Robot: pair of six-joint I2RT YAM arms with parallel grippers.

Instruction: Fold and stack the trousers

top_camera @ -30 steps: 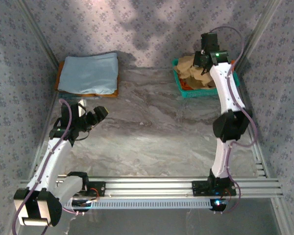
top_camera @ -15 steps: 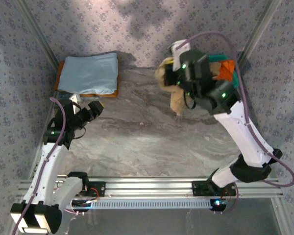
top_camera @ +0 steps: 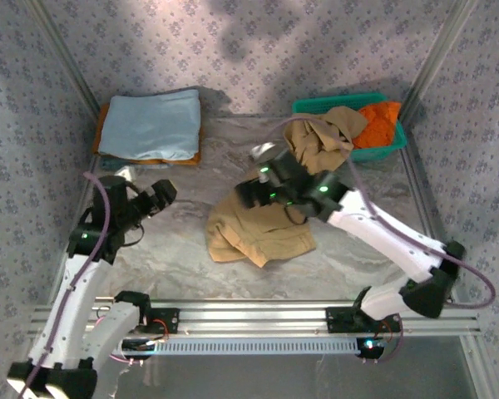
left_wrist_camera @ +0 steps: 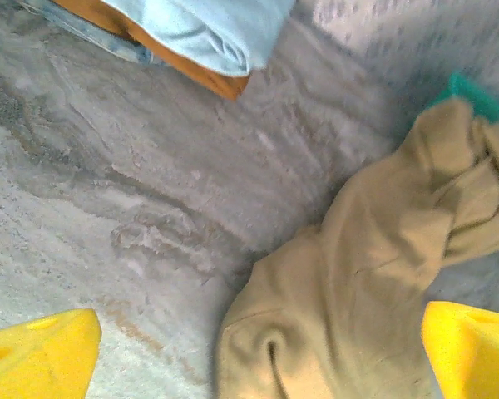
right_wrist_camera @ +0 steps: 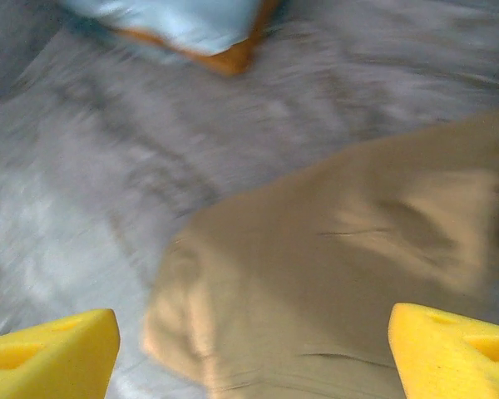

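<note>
The tan trousers are laid crumpled on the table, one end trailing onto the green basket, with the left gripper and right gripper held wide and empty, presumably for flattening.

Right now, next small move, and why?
Probably bring the left gripper across to pinch the trousers. It and the right gripper stand open, empty; the trousers lie crumpled on the table, one end draped over the teal basket, and need spreading.
</note>
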